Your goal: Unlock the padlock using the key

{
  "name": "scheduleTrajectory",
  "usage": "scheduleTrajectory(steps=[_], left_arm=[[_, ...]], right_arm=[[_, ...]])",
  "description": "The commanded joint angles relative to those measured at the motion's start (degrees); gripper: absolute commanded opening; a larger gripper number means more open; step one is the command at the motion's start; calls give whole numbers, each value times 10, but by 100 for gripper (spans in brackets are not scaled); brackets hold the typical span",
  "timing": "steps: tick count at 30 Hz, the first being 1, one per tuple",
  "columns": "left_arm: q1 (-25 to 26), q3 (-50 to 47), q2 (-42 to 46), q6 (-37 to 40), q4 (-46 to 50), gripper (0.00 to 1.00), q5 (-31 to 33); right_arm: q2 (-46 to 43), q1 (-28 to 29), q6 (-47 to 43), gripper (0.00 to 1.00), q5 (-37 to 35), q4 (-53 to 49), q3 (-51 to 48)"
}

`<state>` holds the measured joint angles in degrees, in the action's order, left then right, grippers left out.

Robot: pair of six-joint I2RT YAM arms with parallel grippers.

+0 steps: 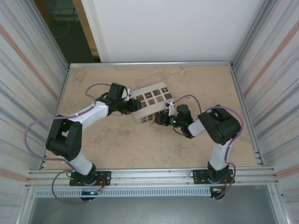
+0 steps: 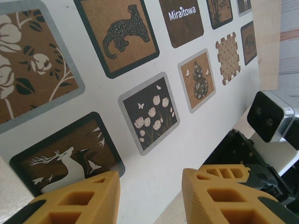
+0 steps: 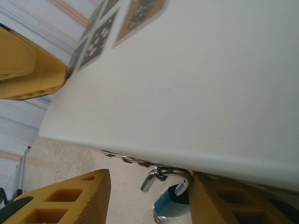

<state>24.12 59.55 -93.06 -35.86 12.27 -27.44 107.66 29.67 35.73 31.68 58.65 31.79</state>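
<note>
Right gripper [image 3: 149,186] sits open under the white box [image 3: 196,84], fingers either side of the padlock [image 3: 169,201] hanging at the box's lower edge. Left gripper [image 2: 149,186] is at the box top, grip can't be told. Closing off-centre likely knocks the lock swinging or jams a finger on the box rim.

The box [image 1: 150,100] sits on the tabletop [image 1: 112,144] at the centre of the overhead frame. The left end effector [image 1: 132,106] is against the box's left end, its arm running off to the lower left. The right end effector [image 1: 158,119] is at the box's lower right edge, its arm trailing to the lower right. In the right wrist view the box lies across the upper right. The padlock [image 3: 167,200] hangs just under its lower edge at bottom centre, between that end effector's two fingers [image 3: 70,196] and nearer the one at the frame's right.
</note>
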Motion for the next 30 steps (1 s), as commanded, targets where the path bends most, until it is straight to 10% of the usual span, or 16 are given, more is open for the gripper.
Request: scheduleTrajectory(steps=[1,30], left_arm=[[4,-13,-5,-3,7,41,1],[4,-13,-4,-1,12,41,1]], right_arm=[[8,5,-4,46,19,23,10],[-15,-3,-20,14,18,-18,-3]])
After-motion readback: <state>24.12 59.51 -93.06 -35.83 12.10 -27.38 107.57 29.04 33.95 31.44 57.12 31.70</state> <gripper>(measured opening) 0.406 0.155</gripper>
